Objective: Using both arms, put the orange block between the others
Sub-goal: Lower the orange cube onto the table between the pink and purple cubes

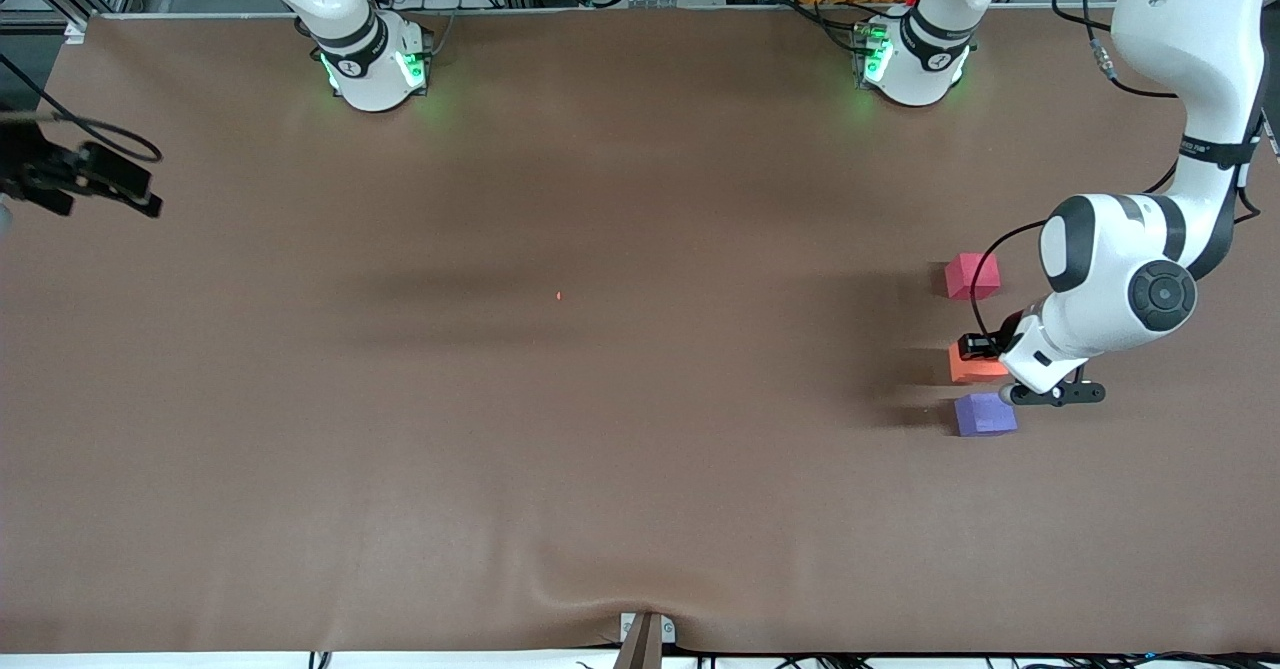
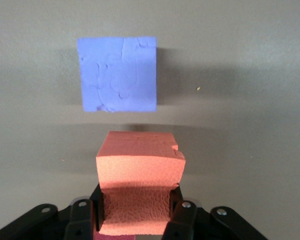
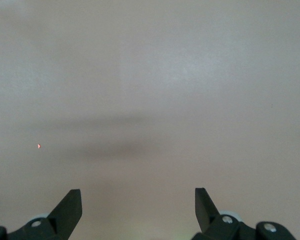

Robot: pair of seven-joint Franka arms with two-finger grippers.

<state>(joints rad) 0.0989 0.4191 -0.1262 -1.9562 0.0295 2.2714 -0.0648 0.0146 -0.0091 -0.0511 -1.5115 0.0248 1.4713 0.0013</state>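
- The orange block [image 2: 140, 172] is pinched in the left gripper [image 2: 137, 220], held over the gap between the red block [image 1: 972, 275] and the purple block [image 1: 985, 414], toward the left arm's end of the table. It's not touching down yet, but can't tell how far above the mat it is.
- Red one is farther from the front camera, purple one nearer, orange lined up between them and closer to purple.
- Looks like soft foam: the sides visibly dent in where the fingers [image 2: 182, 212] squeeze, so I'd guess it's super light, squishy and pretty grippy. Not fragile.
- Best hold is what it has now, two flat opposite faces, low on the cube. Foam might spring back or cling a bit on release, so let go gently.
- Right gripper [image 3: 138, 205] is moving with its fingers spread wide, holding nothing, over bare table [image 1: 600, 449] at the right arm's end.
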